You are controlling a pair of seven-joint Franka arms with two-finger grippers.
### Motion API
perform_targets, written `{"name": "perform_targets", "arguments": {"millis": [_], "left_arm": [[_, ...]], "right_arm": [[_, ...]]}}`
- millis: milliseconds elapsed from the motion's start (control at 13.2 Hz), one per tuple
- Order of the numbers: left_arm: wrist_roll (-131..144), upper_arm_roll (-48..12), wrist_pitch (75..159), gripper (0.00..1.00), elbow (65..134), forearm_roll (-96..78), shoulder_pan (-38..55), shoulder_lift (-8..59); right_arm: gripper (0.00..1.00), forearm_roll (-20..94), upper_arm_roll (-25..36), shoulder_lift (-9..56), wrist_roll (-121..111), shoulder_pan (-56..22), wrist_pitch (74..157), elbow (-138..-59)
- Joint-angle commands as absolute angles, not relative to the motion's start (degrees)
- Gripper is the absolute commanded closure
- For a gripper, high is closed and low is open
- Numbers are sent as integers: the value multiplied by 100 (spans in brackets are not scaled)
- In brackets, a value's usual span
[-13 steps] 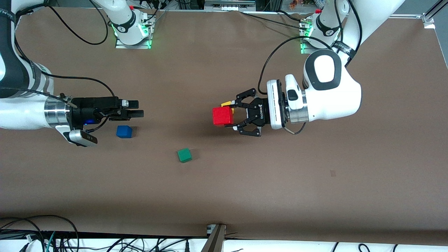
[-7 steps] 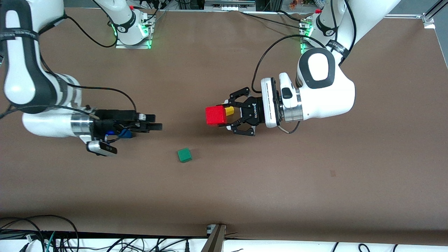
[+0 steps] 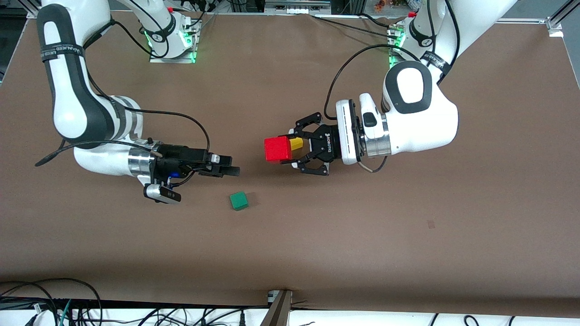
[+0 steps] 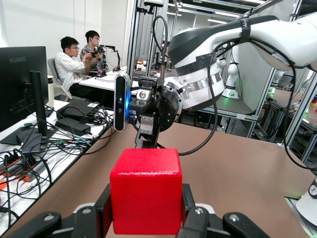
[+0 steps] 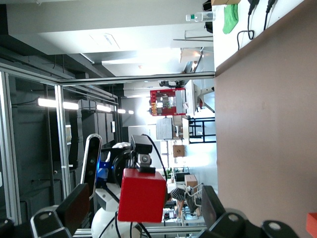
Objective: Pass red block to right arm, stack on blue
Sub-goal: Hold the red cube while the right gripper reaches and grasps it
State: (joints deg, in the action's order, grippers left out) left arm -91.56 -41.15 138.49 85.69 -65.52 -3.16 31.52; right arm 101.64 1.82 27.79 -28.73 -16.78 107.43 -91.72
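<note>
The left end effector (image 3: 294, 151) is clenched on the red block (image 3: 277, 149), holding it out level in the air toward the right end effector (image 3: 230, 166), which faces it, fingers spread to receive.

1. The red block (image 3: 277, 149) is bright, plain red — the same flat red in the left wrist view (image 4: 146, 191) and the right wrist view (image 5: 142, 195).
2. A yellow block (image 3: 296, 143) shows just beside it.
3. The green cube (image 3: 239, 200) is solid mid-green.
4. The counter (image 3: 290, 244) is matte brown, unpatterned.
5. The left end effector (image 3: 294, 150) is black with white lettering on its body.
6. The right end effector (image 3: 231, 165) is black — a shiny silver cuff sits on the wrist.
7. Both arms are white with black joint panels; green lights glow at their bases.
</note>
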Motion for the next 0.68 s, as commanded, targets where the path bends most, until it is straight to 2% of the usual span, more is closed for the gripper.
{"name": "perform_targets", "arguments": {"millis": [0,606], "left_arm": [[-9334,-4140,14228,100,8271,-6750,-36,3383],[-9334,-4104,14370,100,7954,-6741,158,3691]], "right_arm": [[0,10599,202,2716,-3076,-1889,11021,-9281],[0,10802,202,2716,-3094,-2179,11452,-9281]]}}
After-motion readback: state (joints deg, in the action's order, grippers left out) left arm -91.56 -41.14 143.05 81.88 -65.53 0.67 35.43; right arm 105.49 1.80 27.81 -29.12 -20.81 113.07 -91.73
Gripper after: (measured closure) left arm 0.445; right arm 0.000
